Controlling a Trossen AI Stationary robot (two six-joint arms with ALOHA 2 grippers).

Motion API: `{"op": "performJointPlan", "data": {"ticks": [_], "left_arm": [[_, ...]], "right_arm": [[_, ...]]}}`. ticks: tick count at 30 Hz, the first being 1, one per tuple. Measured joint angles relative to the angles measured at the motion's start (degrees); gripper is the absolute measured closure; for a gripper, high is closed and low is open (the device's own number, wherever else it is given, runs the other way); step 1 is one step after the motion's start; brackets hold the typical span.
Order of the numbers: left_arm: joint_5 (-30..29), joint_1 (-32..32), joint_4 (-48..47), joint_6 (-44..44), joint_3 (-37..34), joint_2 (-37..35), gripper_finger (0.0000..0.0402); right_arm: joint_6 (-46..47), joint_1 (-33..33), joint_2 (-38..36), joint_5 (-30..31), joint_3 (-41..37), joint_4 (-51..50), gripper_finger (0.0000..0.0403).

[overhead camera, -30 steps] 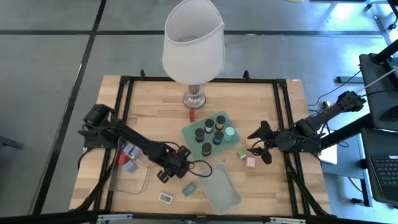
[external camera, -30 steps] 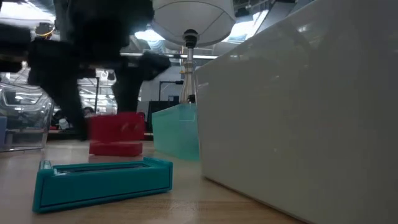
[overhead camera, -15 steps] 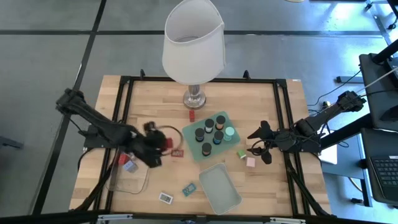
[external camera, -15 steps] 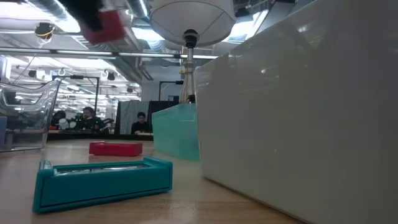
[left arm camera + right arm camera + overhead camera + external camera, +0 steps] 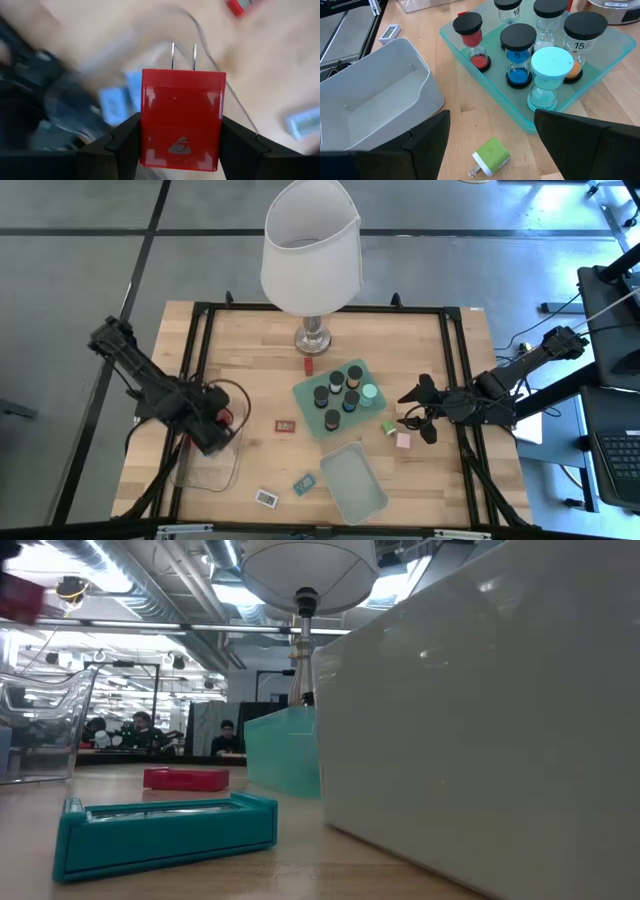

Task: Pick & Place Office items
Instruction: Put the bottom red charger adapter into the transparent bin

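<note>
Holding red plug block (image 5: 182, 120) in left gripper (image 5: 218, 423) above clear bin (image 5: 205, 470).
Clamped between both fingers, prongs pointing away; right gripper (image 5: 490, 145) spread wide, idling near green block (image 5: 491, 156) beside mint tray (image 5: 600, 60).

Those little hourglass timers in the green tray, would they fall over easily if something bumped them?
Probably. The hourglass timers stand tall on narrow waists, so likely tippy. Their clear middles look like glass, perhaps fragile. The tray wall might catch a fall.

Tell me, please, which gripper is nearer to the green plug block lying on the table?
Right. The right gripper hovers just beside the green plug block; the left gripper, holding a red plug block, is far across the table.
</note>
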Motion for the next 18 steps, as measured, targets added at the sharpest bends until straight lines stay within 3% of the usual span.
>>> {"op": "performJointPlan", "data": {"ticks": [10, 18], "left_arm": [[11.2, -7.2, 9.9, -9.3, 0.0, 8.5, 0.0197], [22.4, -8.0, 12.9, -7.4, 0.0, 14.5, 0.0197]], "right_arm": [[0.0, 0.0, 0.0, 0.0, 0.0, 0.0, 0.0112], [0.0, 0.0, 0.0, -0.1, 0.0, 0.0, 0.0112]]}}
